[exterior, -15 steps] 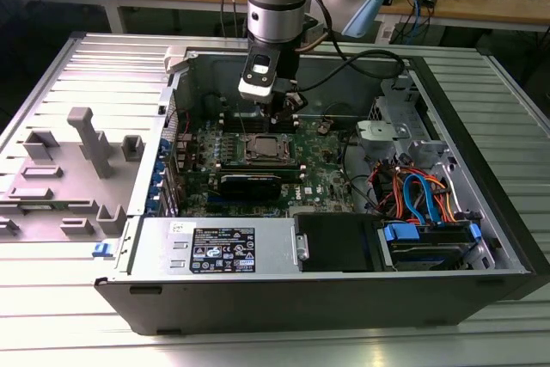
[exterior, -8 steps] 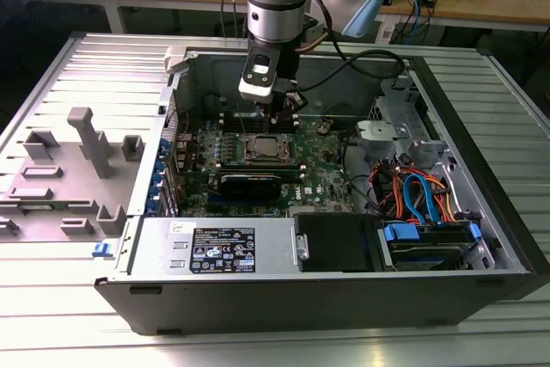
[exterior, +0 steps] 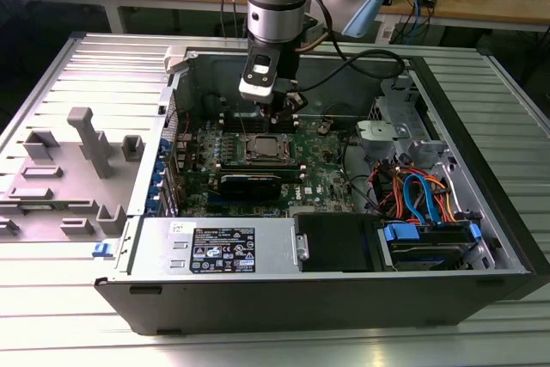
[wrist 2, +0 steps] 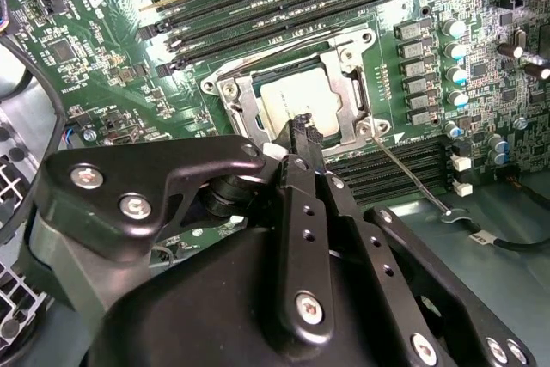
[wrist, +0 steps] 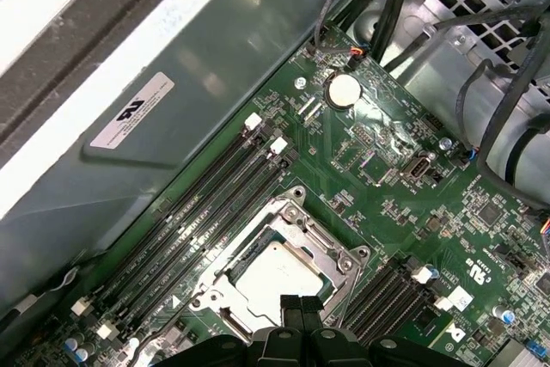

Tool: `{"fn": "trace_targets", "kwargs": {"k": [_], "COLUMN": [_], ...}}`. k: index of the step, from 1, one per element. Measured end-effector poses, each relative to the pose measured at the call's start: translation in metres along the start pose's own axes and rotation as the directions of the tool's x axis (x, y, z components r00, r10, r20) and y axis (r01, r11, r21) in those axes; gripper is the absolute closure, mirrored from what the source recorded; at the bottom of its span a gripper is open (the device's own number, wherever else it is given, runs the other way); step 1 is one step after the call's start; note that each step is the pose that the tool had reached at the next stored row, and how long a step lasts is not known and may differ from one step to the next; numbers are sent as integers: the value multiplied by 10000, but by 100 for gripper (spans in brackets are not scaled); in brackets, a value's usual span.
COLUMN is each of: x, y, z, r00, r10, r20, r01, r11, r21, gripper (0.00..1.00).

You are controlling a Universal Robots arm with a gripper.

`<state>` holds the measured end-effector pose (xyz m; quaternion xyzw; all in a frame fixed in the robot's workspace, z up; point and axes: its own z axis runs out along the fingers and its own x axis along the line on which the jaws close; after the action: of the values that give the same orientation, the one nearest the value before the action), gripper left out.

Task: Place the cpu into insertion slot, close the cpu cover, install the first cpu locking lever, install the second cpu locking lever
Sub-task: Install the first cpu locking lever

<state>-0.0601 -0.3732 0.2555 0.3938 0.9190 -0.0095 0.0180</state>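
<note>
The cpu (exterior: 265, 149) (wrist 2: 288, 100) (wrist: 275, 277), a silvery square chip, lies in the insertion slot (wrist: 225, 279) on the green motherboard (exterior: 322, 180). The cpu cover (wrist 2: 245, 105) (wrist: 331, 255), a silvery frame, lies flat around the chip. A thin wire locking lever (wrist 2: 411, 174) runs out from the socket's corner across the memory slots. My gripper (exterior: 279, 114) (wrist 2: 302, 126) (wrist: 292, 305) hangs just above the socket's edge, its black fingers shut together with nothing between them.
The board sits inside an open computer case (exterior: 481, 212). Long black memory slots (wrist: 215, 195) flank the socket. A black card (exterior: 249, 182) lies in front of the socket. Cable bundles (exterior: 421, 195) and a power supply (exterior: 223, 247) fill the case's near side.
</note>
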Motion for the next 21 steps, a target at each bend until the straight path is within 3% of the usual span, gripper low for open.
{"fn": "trace_targets", "kwargs": {"k": [5,19,21], "x": [0,0,0], "y": [0,0,0], "z": [0,0,0], "r00": [9991,9990,9982], "r10": [-414,-439,-607], "r20": [2,2,3], "r01": [414,439,607], "r11": [9991,9990,9982], "r21": [-17,-18,-25], "gripper": [89,89,89]}}
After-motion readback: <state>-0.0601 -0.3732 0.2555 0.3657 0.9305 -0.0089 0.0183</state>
